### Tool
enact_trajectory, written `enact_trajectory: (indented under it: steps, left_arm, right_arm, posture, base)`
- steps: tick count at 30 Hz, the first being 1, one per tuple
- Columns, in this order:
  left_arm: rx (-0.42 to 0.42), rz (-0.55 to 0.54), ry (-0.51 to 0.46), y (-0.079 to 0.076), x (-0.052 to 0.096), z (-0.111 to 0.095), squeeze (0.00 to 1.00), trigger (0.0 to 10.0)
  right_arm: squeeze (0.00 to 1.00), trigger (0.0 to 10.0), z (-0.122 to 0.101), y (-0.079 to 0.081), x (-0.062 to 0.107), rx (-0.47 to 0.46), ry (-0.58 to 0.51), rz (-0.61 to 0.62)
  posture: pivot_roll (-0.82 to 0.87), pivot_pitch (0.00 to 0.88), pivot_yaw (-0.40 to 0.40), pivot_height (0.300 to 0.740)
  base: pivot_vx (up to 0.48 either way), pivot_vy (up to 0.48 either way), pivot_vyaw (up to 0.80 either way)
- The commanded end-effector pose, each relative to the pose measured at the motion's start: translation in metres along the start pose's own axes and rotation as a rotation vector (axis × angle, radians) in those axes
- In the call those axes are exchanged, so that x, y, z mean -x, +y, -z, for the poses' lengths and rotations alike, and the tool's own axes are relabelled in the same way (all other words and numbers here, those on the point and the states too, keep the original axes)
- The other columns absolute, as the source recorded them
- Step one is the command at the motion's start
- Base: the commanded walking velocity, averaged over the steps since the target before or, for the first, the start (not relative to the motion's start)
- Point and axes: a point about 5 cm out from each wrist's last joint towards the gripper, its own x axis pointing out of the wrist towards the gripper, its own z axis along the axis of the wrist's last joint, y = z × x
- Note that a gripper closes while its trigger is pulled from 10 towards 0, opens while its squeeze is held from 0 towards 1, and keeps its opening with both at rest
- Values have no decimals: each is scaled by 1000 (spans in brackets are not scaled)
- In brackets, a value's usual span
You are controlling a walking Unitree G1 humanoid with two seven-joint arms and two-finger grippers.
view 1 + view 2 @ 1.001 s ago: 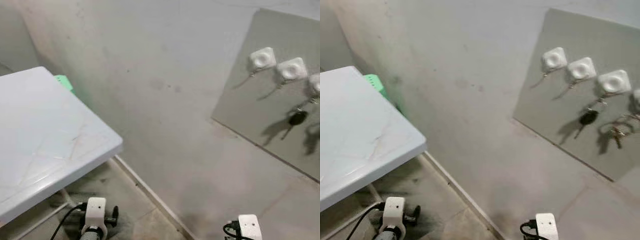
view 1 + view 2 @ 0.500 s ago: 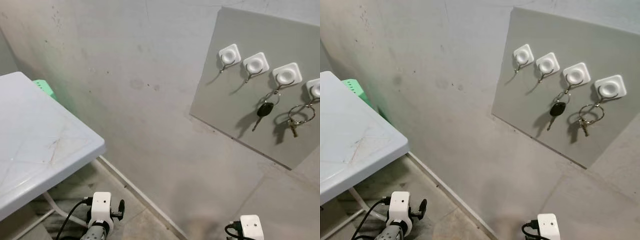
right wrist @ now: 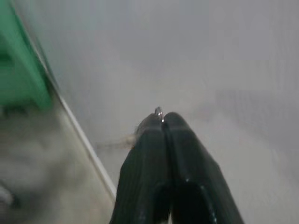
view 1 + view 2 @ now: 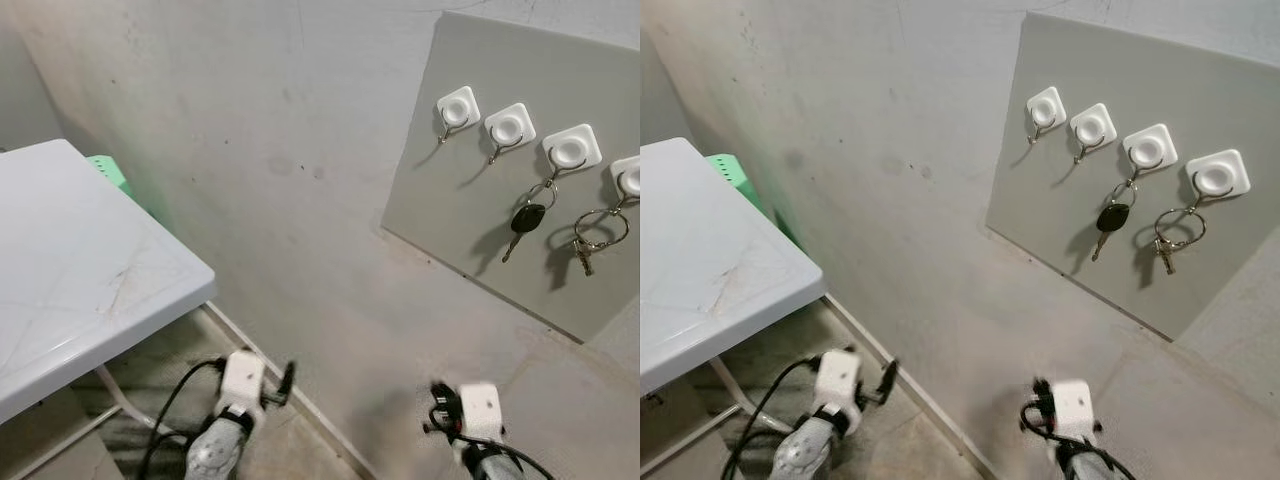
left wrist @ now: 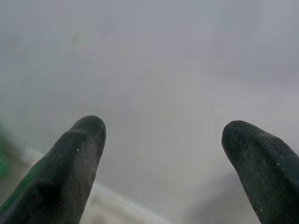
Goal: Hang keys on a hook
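Black-headed key [image 4: 1112, 217] + ringed bunch [image 4: 1167, 243] on white hooks [image 4: 1145, 151] — left tool [image 5: 163, 144] apart, right tool [image 3: 162, 122] pinched together.

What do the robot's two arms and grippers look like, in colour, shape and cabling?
Each silver arm ends in a white, boxy wrist block, with black cables looping beside it: the left arm and the right arm. The left gripper has long, rounded black fingers; the right gripper has the same tapered black fingers.
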Motion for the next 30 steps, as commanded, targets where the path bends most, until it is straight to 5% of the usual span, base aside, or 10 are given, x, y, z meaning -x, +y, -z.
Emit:
enact_trajectory:
  steps: [1,8,17,23,30]
  left_arm:
    - [-21,72,-95,-6,-12,-22,0,10000]
    - [-61,178,-333,-11,-37,-97,0,10000]
    - [-61,301,-474,-24,-39,-161,0,10000]
    - [-69,358,-523,-33,-36,-187,0,10000]
    - [-67,410,-522,-43,-30,-194,0,10000]
  right_arm:
    - [0,10000,-27,0,-12,8,-122,-21]
    - [0,10000,-110,-3,-37,-6,-417,-31]
    - [0,10000,-179,-4,-43,-7,-606,-50]
    - [0,10000,-195,-3,-39,-13,-645,-52]
    - [0,10000,-199,-6,-31,6,-662,-44]
  posture:
    - [-13,24,-49,740]
    - [-9,23,-56,740]
    - [-4,37,-53,740]
    - [-4,44,-53,740]
    - [-8,50,-48,740]
  base:
    - [0,0,0]
    - [0,0,0]
    - [0,0,0]
    - [0,0,0]
    - [0,0,0]
